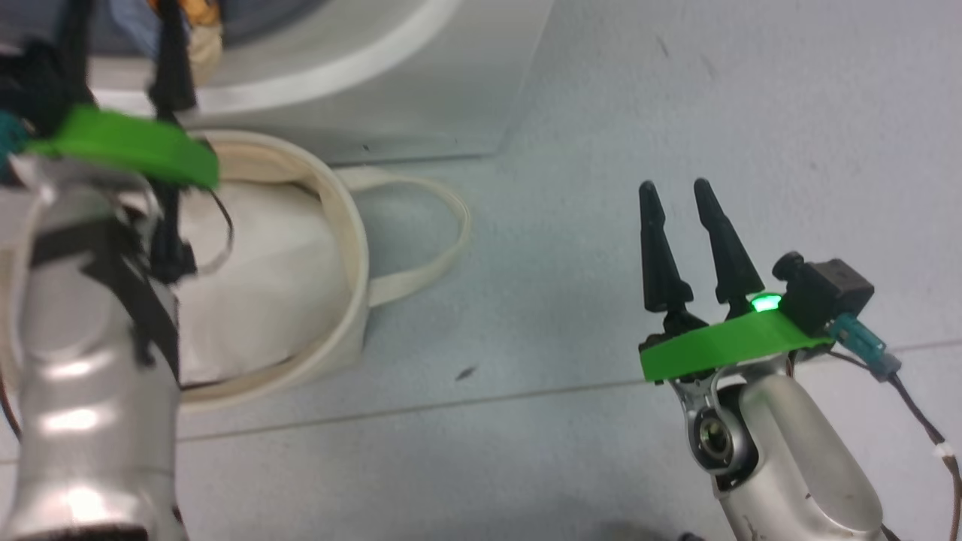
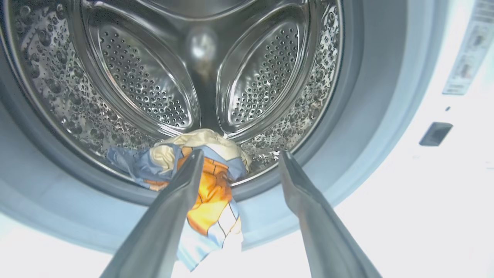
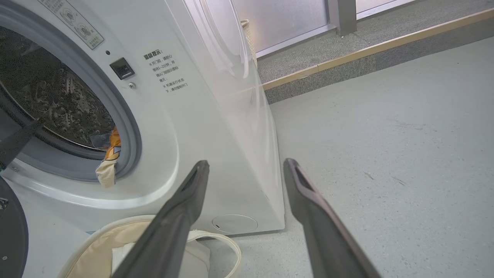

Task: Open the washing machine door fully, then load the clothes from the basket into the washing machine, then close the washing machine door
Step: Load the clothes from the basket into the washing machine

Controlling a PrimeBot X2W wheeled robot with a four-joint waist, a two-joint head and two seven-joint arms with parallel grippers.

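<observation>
The washing machine (image 3: 216, 127) is cut off at top and left in the right wrist view, and its drum (image 2: 154, 77) mouth is uncovered. The washing machine door (image 3: 9, 231) is cropped to a dark rim slice at the left edge, so its angle cannot be told. The basket (image 1: 353, 248) is set on the floor just before the machine, its left side hidden by the blurred left arm. A white liner (image 1: 255, 285) is seen inside it. The clothes (image 2: 208, 193) are crumpled on the drum's lower lip. Their long axis runs from inside, over the grey seal and down the front, with the free end pointing down. The left gripper (image 2: 240, 154) is spread wide at the mouth with nothing clamped. One finger overlaps the garment, but contact cannot be told. The right gripper (image 1: 680, 191) is spread wide and empty, over the floor right of the basket.
</observation>
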